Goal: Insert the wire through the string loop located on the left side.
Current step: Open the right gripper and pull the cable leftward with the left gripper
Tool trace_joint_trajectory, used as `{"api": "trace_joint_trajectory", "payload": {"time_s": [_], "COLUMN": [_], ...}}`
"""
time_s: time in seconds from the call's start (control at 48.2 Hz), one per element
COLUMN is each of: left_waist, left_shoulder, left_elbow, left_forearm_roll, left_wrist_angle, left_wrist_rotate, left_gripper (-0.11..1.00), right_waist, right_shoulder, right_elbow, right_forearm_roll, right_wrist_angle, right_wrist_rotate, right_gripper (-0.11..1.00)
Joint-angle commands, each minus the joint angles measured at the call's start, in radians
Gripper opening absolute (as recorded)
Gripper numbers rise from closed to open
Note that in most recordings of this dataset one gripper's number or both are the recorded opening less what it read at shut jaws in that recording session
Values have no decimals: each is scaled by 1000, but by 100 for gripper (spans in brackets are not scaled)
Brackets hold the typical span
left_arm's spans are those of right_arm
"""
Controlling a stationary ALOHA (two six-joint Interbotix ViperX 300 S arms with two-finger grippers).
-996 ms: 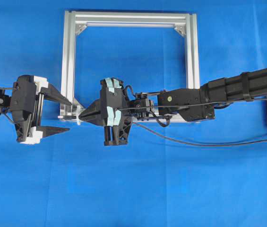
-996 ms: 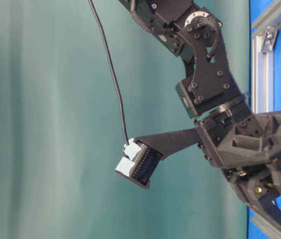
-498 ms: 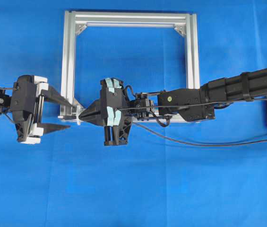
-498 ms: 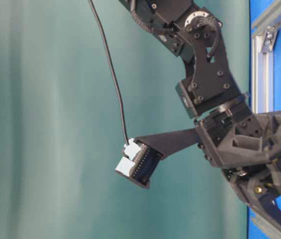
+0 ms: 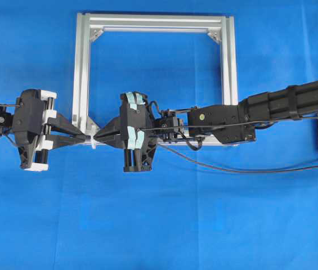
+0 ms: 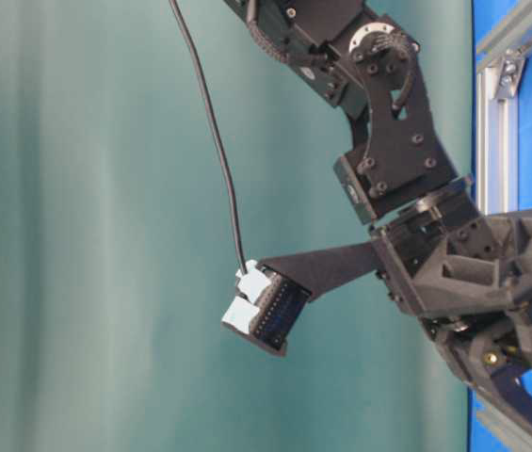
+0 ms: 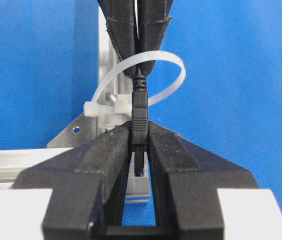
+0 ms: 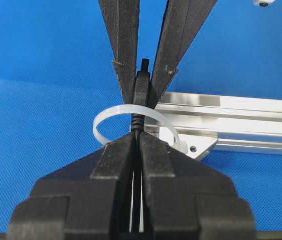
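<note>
At the frame's [image 5: 81, 67] lower left corner, we are seeing the left hand [image 7: 139, 145], wide apart a second ago, clamping the wire's [image 7: 139, 107] plug beyond the string loop [image 7: 173, 75]; the right hand [image 8: 137, 142] is gripping the wire behind, so handover looks ready.

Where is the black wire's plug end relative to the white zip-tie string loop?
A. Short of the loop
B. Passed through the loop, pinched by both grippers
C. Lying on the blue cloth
B: the black wire's plug crosses the white string loop, left gripper and right gripper both clamping it.
</note>
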Motion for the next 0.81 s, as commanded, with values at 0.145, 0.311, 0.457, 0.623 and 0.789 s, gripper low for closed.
{"api": "trace_joint_trajectory", "payload": {"time_s": [0.145, 0.311, 0.457, 0.623, 0.789], "left_waist": [3, 3, 3, 3, 3], "left_shoulder": [-9, -9, -11, -15, -46], "left_elbow": [-8, -6, -6, -2, 21], "left_forearm_roll": [2, 2, 2, 2, 2], "left_wrist_angle": [-6, -6, -5, 0, 20], "left_wrist_rotate": [0, 0, 0, 0, -3], "left_gripper": [8, 8, 8, 8, 8], "right_waist": [3, 3, 5, 5, 5], "right_shoulder": [-20, -20, -21, -23, -23], "right_elbow": [-14, -14, -12, -9, -8], "right_forearm_roll": [2, 5, 9, 11, 11], "right_wrist_angle": [5, 18, 20, 21, 21], "right_wrist_rotate": [0, 5, 6, 6, 6], "right_gripper": [1, 23, 65, 96, 94]}}
